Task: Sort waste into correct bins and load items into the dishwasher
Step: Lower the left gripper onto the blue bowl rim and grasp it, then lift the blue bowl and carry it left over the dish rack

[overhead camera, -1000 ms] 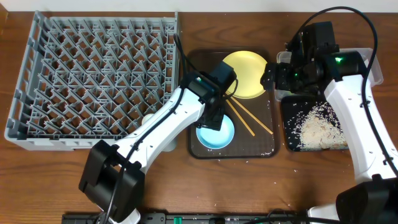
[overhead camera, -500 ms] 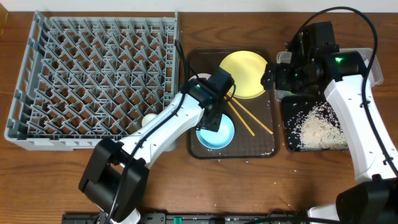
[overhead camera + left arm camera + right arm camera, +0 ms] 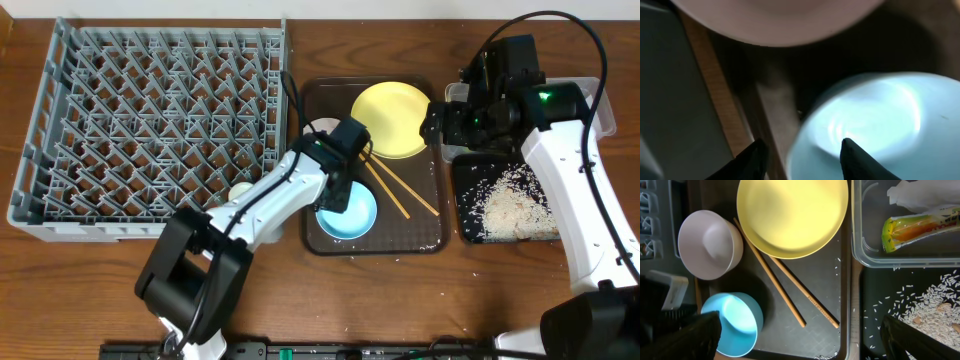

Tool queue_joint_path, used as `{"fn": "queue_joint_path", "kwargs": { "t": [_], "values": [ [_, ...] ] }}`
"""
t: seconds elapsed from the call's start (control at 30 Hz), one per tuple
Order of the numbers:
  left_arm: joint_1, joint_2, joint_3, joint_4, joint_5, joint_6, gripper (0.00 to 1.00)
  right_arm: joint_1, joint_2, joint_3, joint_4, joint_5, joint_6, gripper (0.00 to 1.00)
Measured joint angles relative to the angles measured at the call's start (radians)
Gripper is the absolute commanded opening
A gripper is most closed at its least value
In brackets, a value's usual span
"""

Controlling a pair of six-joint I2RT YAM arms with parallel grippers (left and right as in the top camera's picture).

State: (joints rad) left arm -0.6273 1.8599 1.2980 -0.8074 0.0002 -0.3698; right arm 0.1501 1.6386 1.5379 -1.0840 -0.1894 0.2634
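My left gripper point(image 3: 338, 196) hangs low over the near-left rim of the light blue bowl point(image 3: 354, 216) on the brown serving tray. In the left wrist view its jaws point(image 3: 802, 150) straddle that rim, one finger outside and one inside the bowl point(image 3: 875, 120), with gaps on both sides. The white bowl point(image 3: 320, 131) and the yellow plate point(image 3: 392, 118) sit behind it. The chopsticks point(image 3: 400, 193) lie loose beside it. My right gripper point(image 3: 447, 124) stands wide open and empty, high over the tray's right edge. The wrapper point(image 3: 920, 227) and napkin point(image 3: 925, 195) lie in the clear tub point(image 3: 858, 240).
The grey dish rack point(image 3: 150, 120) fills the left of the table. Rice lies in the black tray point(image 3: 468, 190) at the right. A small white cup point(image 3: 241, 190) shows by the rack's front edge, partly hidden by my left arm. A few grains dot the brown tray point(image 3: 425, 238).
My left gripper has shifted slightly left and down onto the blue bowl's rim, and its jaws have narrowed. The right arm has not moved.
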Motion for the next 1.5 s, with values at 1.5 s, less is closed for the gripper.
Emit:
{"fn": "queue_joint_path", "kwargs": {
  "t": [1.5],
  "values": [
    [0.031, 0.018, -0.109, 0.087, 0.076, 0.031, 0.19, 0.000, 0.000, 0.000, 0.000, 0.000, 0.000, 0.99]
  ]
}}
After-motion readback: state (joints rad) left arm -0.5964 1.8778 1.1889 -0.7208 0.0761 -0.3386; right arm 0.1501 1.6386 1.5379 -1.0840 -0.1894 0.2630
